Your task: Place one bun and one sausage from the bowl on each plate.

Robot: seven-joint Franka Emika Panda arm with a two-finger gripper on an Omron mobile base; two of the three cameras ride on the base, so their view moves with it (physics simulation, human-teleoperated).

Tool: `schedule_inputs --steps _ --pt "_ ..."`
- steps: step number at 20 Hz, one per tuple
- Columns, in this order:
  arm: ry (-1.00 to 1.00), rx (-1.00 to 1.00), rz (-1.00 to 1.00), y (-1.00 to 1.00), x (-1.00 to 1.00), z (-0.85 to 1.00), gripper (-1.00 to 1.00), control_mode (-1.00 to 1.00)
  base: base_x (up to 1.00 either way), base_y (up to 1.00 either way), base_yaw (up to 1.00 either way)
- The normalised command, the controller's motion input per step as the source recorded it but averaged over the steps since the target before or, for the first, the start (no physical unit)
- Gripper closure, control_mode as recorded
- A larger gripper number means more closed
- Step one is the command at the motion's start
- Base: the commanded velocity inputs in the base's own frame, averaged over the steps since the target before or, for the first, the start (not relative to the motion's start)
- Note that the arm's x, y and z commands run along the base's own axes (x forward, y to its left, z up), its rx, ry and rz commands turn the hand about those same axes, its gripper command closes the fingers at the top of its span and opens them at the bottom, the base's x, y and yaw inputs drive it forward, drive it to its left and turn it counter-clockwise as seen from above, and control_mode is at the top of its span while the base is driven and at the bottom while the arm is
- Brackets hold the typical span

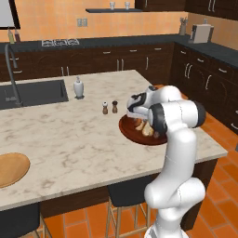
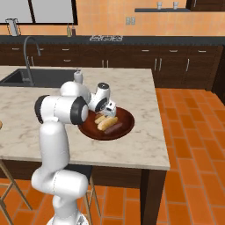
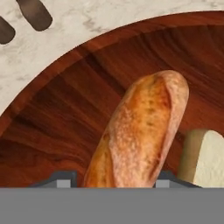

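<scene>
The dark red-brown wooden bowl (image 1: pixel 126 131) (image 2: pixel 125 116) (image 3: pixel 65 109) sits near the island's right end. It holds a golden-crusted bun (image 3: pixel 140 131) (image 2: pixel 108 123), a paler bun (image 3: pixel 203 153) beside it, and a brownish sausage (image 2: pixel 115 128). My gripper (image 3: pixel 116 179) (image 2: pixel 107 114) (image 1: pixel 139 120) reaches down into the bowl. Its two fingertips (image 3: pixel 63 179) stand at either side of the golden bun, open around it. The bun still lies on the bowl's floor. A tan wooden plate (image 1: pixel 11 168) lies far off at the counter's left front edge.
Salt and pepper shakers (image 1: pixel 105 108) (image 1: pixel 115 106) stand just behind the bowl on its left. A white soap dispenser (image 1: pixel 78 87) and the sink (image 1: pixel 32 93) with its faucet (image 1: pixel 11 74) lie further back left. The counter's right edge (image 2: pixel 165 145) is close to the bowl.
</scene>
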Motion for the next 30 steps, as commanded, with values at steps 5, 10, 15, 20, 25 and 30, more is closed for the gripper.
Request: schedule_inputs --steps 5,10,15,20,25,30 --pt "0.00 0.00 0.00 0.04 -0.42 0.37 1.00 -1.00 0.00 0.00 0.00" --pt "0.02 -0.04 0.03 0.33 -0.55 0.98 1.00 -1.00 0.00 0.00 0.00" --pt "0.22 -0.24 0.13 0.49 -0.74 0.98 1.00 -1.00 0.00 0.00 0.00" --pt "-0.04 -0.03 0.17 -0.02 -1.00 0.25 1.00 -1.00 0.00 0.00 0.00" --pt "-0.28 0.00 0.13 0.00 -1.00 0.00 1.00 -1.00 0.00 0.00 0.00" --pt "0.09 0.00 0.09 0.02 -1.00 0.52 1.00 -1.00 0.00 0.00 0.00"
